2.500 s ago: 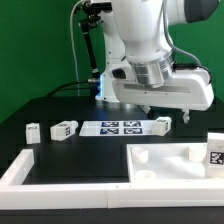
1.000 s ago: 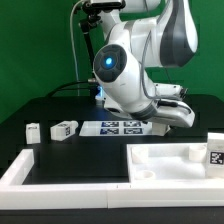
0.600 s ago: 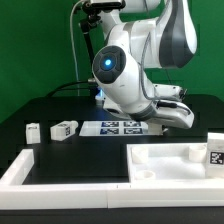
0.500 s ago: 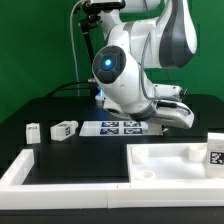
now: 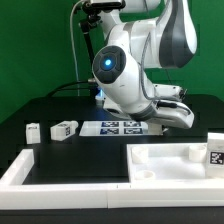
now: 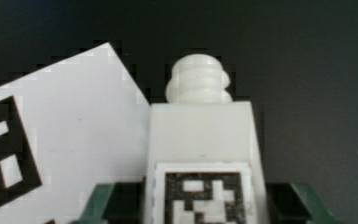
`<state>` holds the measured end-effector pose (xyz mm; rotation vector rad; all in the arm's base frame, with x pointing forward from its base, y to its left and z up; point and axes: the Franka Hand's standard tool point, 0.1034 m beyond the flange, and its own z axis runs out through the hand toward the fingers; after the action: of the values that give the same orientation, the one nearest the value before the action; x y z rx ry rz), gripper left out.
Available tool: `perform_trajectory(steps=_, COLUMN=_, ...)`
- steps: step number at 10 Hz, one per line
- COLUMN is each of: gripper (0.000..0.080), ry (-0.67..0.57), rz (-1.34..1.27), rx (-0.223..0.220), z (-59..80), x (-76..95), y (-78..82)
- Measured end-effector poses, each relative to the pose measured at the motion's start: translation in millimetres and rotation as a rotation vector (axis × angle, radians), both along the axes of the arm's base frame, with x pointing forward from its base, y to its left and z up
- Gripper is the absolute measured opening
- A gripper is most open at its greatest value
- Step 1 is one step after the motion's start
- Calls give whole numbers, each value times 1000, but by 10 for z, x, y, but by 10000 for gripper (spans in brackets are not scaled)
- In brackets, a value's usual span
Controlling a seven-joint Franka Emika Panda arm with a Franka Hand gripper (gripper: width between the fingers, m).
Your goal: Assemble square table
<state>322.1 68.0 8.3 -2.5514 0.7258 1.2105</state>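
Observation:
In the wrist view, a short white table leg (image 6: pixel 201 130) with a black-and-white tag sits between my gripper's (image 6: pixel 201 203) dark fingers (image 6: pixel 115 203). Its rounded threaded end points away from the camera. The jaws press on both sides of the leg. In the exterior view the arm is bent low over the table's back right, and this leg shows just below its white hand. Two more legs (image 5: pixel 33 131) (image 5: pixel 64 128) lie at the exterior view's left. The white square table top (image 5: pixel 165 160) lies at the front right, rim up, with a tagged piece (image 5: pixel 213 152) at its right edge.
The marker board (image 5: pixel 115 127) lies flat just left of the arm; it also shows in the wrist view (image 6: pixel 51 130), beside the held leg. A long white border rail (image 5: pixel 18 172) runs along the table's front left. The green wall stands behind.
Since 2.5 s ago the arm has swung from upright above the leg to a low tilted pose. The jaws have closed on the leg over the last second.

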Motion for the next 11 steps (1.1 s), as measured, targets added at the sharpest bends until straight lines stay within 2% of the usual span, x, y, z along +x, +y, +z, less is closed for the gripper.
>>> perform_trajectory(steps=1, gripper=281, ry=-30, rz=70, rx=-26, z=180, x=204, y=-120)
perform_trajectory(steps=2, gripper=281, ry=-73, rz=125, rx=-33, z=382, x=405, y=-175)
perform_trajectory(steps=4, gripper=282, ry=-151, rz=240, rx=-4, z=782, x=695, y=-246)
perform_trajectory(steps=5, gripper=282, ry=-176, rz=243, rx=-15, z=870, x=706, y=-217)
perform_trajectory(steps=7, gripper=282, ry=-165, rz=243, rx=-14, z=819, x=663, y=-225)
perform_trajectory(steps=8, gripper=282, ry=-249, rz=244, rx=-46, z=788, x=767, y=-229)
perform_trajectory(steps=9, gripper=282, ry=-377, rz=279, rx=-101, z=774, x=913, y=-263)
perform_trajectory(steps=10, gripper=282, ry=-432, rz=298, rx=-115, z=888, x=1032, y=-254)
perform_trajectory(steps=11, gripper=282, ry=-553, rz=309, rx=-140, z=1088, x=1368, y=-286)
